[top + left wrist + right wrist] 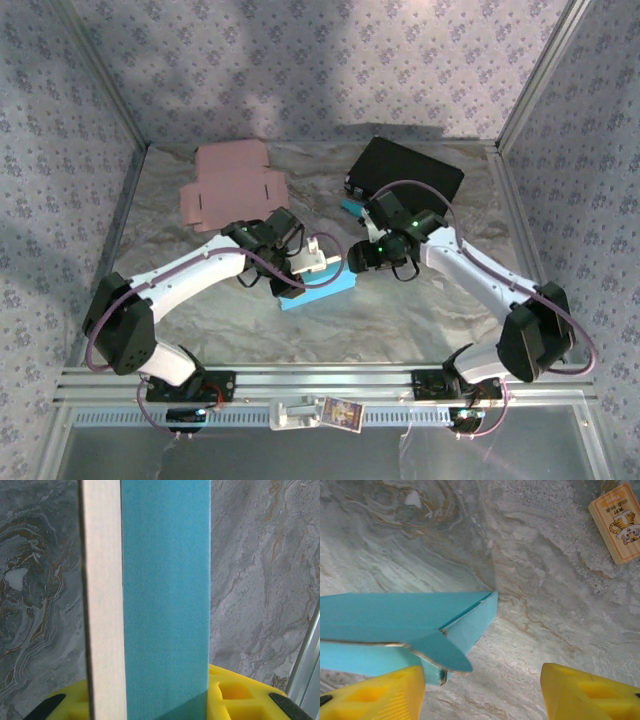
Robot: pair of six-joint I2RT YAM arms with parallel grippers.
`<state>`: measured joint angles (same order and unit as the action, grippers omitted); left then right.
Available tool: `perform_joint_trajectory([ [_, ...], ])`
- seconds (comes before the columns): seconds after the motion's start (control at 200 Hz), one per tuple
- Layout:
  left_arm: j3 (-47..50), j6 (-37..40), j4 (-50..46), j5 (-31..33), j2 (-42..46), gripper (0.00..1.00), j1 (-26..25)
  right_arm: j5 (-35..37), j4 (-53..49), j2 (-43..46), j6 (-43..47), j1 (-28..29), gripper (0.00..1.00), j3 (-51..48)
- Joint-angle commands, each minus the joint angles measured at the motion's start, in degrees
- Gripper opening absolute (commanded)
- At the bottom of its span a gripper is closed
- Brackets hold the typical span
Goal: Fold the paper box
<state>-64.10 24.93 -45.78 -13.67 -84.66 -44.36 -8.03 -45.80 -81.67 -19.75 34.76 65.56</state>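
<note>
Presently reached: the blue paper box [320,287] is judged partly formed; its walls are raised and one end corner is folded shut.
Box location: the box is found at the centre of the table [420,320], between the two arms.
Left gripper [165,697]: the box is pinched across its width between the fingers.
Right gripper [482,690]: the fingers are spread and nothing is held; the gripper is placed just beside the right end of the box.
Outstanding: an end flap [442,652] is seen untucked; tucking and final closing are judged to be left.
Other stock: a flat pink blank [232,187] is laid far left.
</note>
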Motion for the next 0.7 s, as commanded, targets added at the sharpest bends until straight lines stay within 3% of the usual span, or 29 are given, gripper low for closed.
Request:
perform_joint_trajectory([
  [0.0,-1.2,0.39,-1.51,-0.88,-0.09,0.3,0.15,3.88,-2.34,-2.59,0.66,0.44,0.61,0.97],
  [0.305,-0.89,0.71,-0.94,-0.7,0.66,0.27,0.15,3.25,-4.16,2.6,3.06,0.11,0.61,5.22],
  [0.51,-1.21,1.08,-0.78,-0.92,0.48,0.27,0.23,-6.22,-3.89,4.08,13.72,-5.94,0.59,6.53],
  [0.695,-1.21,1.26,-0.88,-0.84,0.24,0.27,0.17,-8.04,-8.35,0.51,22.5,-5.7,0.55,9.78],
])
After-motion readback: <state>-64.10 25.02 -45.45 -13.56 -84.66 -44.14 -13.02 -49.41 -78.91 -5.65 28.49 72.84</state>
